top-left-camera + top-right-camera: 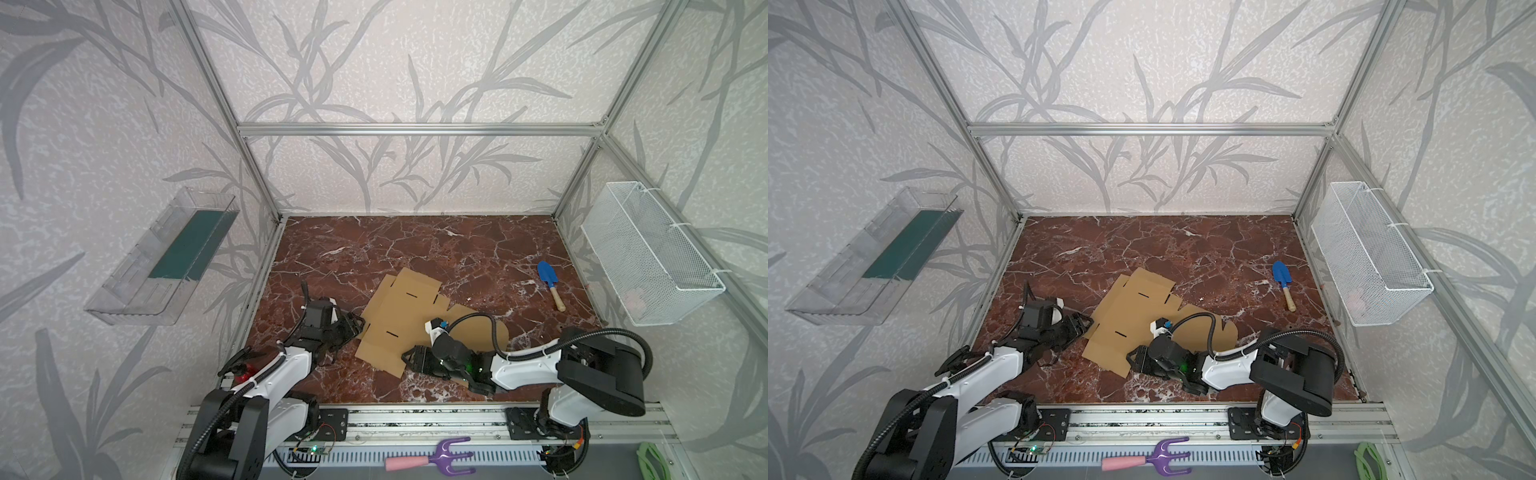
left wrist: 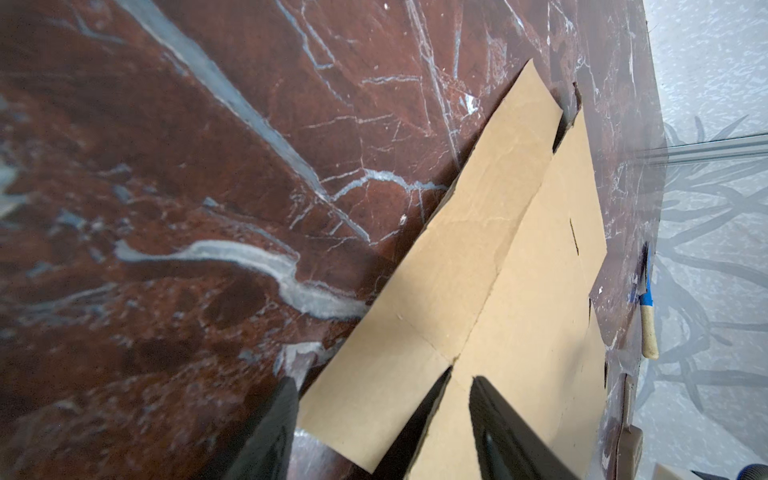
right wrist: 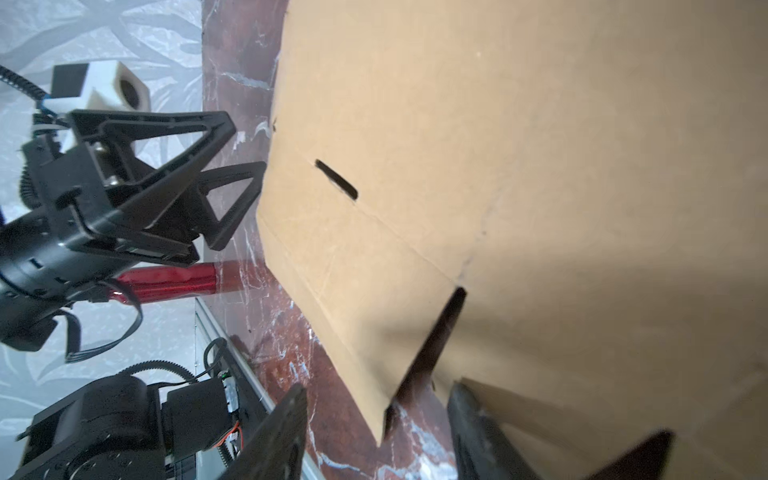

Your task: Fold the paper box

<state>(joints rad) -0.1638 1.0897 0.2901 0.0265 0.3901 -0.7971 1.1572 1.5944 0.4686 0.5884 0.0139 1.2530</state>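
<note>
The paper box point(image 1: 411, 316) point(image 1: 1142, 316) lies unfolded as a flat tan cardboard sheet on the red marble table point(image 1: 436, 249). My left gripper point(image 1: 357, 326) point(image 1: 1086, 322) is at its left edge, low to the table. In the left wrist view the left gripper point(image 2: 384, 386) is open, and a flap corner of the paper box point(image 2: 519, 291) lies between its fingers without being pinched. My right gripper point(image 1: 409, 357) point(image 1: 1133, 357) is at the sheet's near edge. In the right wrist view the right gripper point(image 3: 378, 390) is open astride a corner of the paper box point(image 3: 498, 166).
A blue trowel point(image 1: 548, 282) point(image 1: 1283, 284) lies on the table at the right. A white wire basket point(image 1: 652, 257) hangs on the right wall and a clear bin point(image 1: 166, 257) on the left wall. A purple hand rake point(image 1: 432, 457) lies in front of the rail.
</note>
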